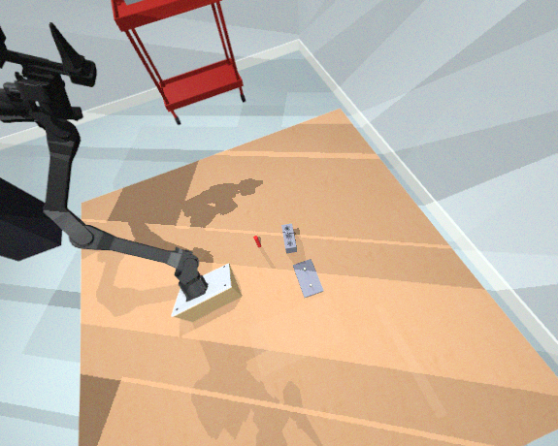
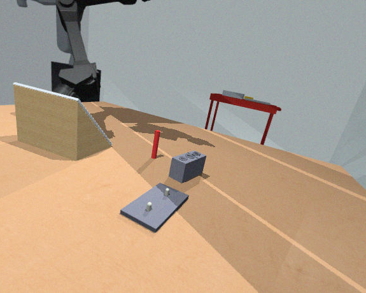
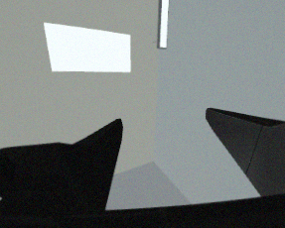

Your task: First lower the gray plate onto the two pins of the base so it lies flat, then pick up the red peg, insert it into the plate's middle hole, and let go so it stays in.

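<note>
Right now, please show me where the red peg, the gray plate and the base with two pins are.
red peg [image 2: 155, 144]: exterior view, middle of its upright shaft.
gray plate [image 2: 184, 171]: exterior view, its front side face.
base [image 2: 160, 216]: exterior view, bare top surface near the front pin.

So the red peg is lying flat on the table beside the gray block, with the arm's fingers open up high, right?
Not quite: the red peg stands upright, as the exterior view shows. It is beside the gray block, and the fingers are open, high above the table.

table [image 2: 67, 255] | on it: red peg [image 2: 155, 144] upright; gray plate [image 2: 188, 167]; base [image 2: 160, 211]; wedge block [image 2: 51, 127]
</note>
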`<state>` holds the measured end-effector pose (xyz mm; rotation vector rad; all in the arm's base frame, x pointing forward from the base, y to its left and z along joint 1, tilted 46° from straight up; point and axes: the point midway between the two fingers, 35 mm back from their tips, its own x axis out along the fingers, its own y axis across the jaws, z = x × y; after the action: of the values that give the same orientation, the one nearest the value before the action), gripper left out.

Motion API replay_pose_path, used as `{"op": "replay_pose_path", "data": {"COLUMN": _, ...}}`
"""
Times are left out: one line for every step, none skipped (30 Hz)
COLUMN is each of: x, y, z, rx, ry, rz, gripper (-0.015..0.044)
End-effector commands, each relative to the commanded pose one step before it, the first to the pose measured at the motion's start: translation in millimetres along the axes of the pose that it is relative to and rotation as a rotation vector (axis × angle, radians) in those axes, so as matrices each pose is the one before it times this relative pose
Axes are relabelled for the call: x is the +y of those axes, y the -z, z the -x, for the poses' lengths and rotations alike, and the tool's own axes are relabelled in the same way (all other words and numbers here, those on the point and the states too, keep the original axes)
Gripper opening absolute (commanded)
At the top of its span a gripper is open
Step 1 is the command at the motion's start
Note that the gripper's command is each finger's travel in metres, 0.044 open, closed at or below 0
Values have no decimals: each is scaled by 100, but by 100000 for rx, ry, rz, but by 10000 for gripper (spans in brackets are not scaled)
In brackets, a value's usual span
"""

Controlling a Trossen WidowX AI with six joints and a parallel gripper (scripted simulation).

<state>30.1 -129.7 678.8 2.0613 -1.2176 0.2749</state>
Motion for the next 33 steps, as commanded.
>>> {"op": "replay_pose_path", "data": {"x": 0, "y": 0, "z": 0, "rx": 0, "ry": 0, "rz": 0, "gripper": 426}}
{"op": "replay_pose_path", "data": {"x": -249, "y": 145, "z": 9, "rx": 424, "ry": 230, "rz": 1650, "gripper": 440}}
{"op": "replay_pose_path", "data": {"x": -753, "y": 430, "z": 22, "rx": 1269, "ry": 718, "rz": 4939, "gripper": 440}}
{"op": "replay_pose_path", "data": {"x": -1265, "y": 724, "z": 19, "rx": 2107, "ry": 1285, "rz": 8189, "gripper": 440}}
{"op": "replay_pose_path", "data": {"x": -1469, "y": 956, "z": -51, "rx": 2619, "ry": 1591, "rz": 9797, "gripper": 440}}
{"op": "replay_pose_path", "data": {"x": -1239, "y": 1107, "z": -188, "rx": 2779, "ry": 1354, "rz": 9473, "gripper": 440}}
{"op": "replay_pose_path", "data": {"x": -1009, "y": 1184, "z": -284, "rx": 2839, "ry": 1085, "rz": 8976, "gripper": 440}}
{"op": "replay_pose_path", "data": {"x": -961, "y": 1226, "z": -316, "rx": 2908, "ry": 1092, "rz": 8901, "gripper": 440}}
{"op": "replay_pose_path", "data": {"x": -913, "y": 1264, "z": -347, "rx": 2985, "ry": 1093, "rz": 8821, "gripper": 440}}
{"op": "replay_pose_path", "data": {"x": -862, "y": 1299, "z": -379, "rx": 3068, "ry": 1088, "rz": 8735, "gripper": 440}}
{"op": "replay_pose_path", "data": {"x": -805, "y": 1320, "z": -406, "rx": 3133, "ry": 1066, "rz": 8577, "gripper": 440}}
{"op": "replay_pose_path", "data": {"x": -766, "y": 1390, "z": -447, "rx": 3374, "ry": 1056, "rz": 8693, "gripper": 440}}
{"op": "replay_pose_path", "data": {"x": -768, "y": 1523, "z": -514, "rx": 3750, "ry": 1097, "rz": 9242, "gripper": 440}}
{"op": "replay_pose_path", "data": {"x": -710, "y": 1562, "z": -554, "rx": 3910, "ry": 1052, "rz": 9193, "gripper": 440}}
{"op": "replay_pose_path", "data": {"x": -645, "y": 1583, "z": -589, "rx": 4041, "ry": 982, "rz": 9052, "gripper": 440}}
{"op": "replay_pose_path", "data": {"x": -579, "y": 1599, "z": -623, "rx": 4173, "ry": 895, "rz": 8905, "gripper": 440}}
{"op": "replay_pose_path", "data": {"x": -513, "y": 1611, "z": -655, "rx": 4305, "ry": 793, "rz": 8751, "gripper": 440}}
{"op": "replay_pose_path", "data": {"x": -449, "y": 1619, "z": -687, "rx": 4434, "ry": 675, "rz": 8590, "gripper": 440}}
{"op": "replay_pose_path", "data": {"x": -385, "y": 1622, "z": -717, "rx": 4559, "ry": 539, "rz": 8423, "gripper": 440}}
{"op": "replay_pose_path", "data": {"x": -322, "y": 1621, "z": -745, "rx": 4679, "ry": 387, "rz": 8249, "gripper": 440}}
{"op": "replay_pose_path", "data": {"x": -261, "y": 1617, "z": -773, "rx": 4790, "ry": 219, "rz": 8071, "gripper": 440}}
{"op": "replay_pose_path", "data": {"x": -242, "y": 1588, "z": -812, "rx": 4781, "ry": 66, "rz": 8052, "gripper": 440}}
{"op": "replay_pose_path", "data": {"x": -190, "y": 1600, "z": -846, "rx": 4943, "ry": -133, "rz": 7952, "gripper": 440}}
{"op": "replay_pose_path", "data": {"x": -136, "y": 1588, "z": -868, "rx": 5029, "ry": -351, "rz": 7739, "gripper": 440}}
{"op": "replay_pose_path", "data": {"x": -83, "y": 1572, "z": -888, "rx": 5098, "ry": -584, "rz": 7522, "gripper": 440}}
{"op": "replay_pose_path", "data": {"x": -33, "y": 1554, "z": -906, "rx": 5148, "ry": -831, "rz": 7300, "gripper": 440}}
{"op": "replay_pose_path", "data": {"x": 15, "y": 1534, "z": -921, "rx": 5178, "ry": -1090, "rz": 7075, "gripper": 440}}
{"op": "replay_pose_path", "data": {"x": 61, "y": 1511, "z": -934, "rx": 5185, "ry": -1359, "rz": 6846, "gripper": 440}}
{"op": "replay_pose_path", "data": {"x": 105, "y": 1486, "z": -945, "rx": 5169, "ry": -1637, "rz": 6614, "gripper": 440}}
{"op": "replay_pose_path", "data": {"x": 146, "y": 1458, "z": -953, "rx": 5128, "ry": -1920, "rz": 6380, "gripper": 440}}
{"op": "replay_pose_path", "data": {"x": 186, "y": 1429, "z": -959, "rx": 5061, "ry": -2207, "rz": 6144, "gripper": 440}}
{"op": "replay_pose_path", "data": {"x": 326, "y": 1454, "z": -994, "rx": 5284, "ry": -2743, "rz": 6079, "gripper": 440}}
{"op": "replay_pose_path", "data": {"x": 364, "y": 1417, "z": -1001, "rx": 5166, "ry": -3057, "rz": 5856, "gripper": 440}}
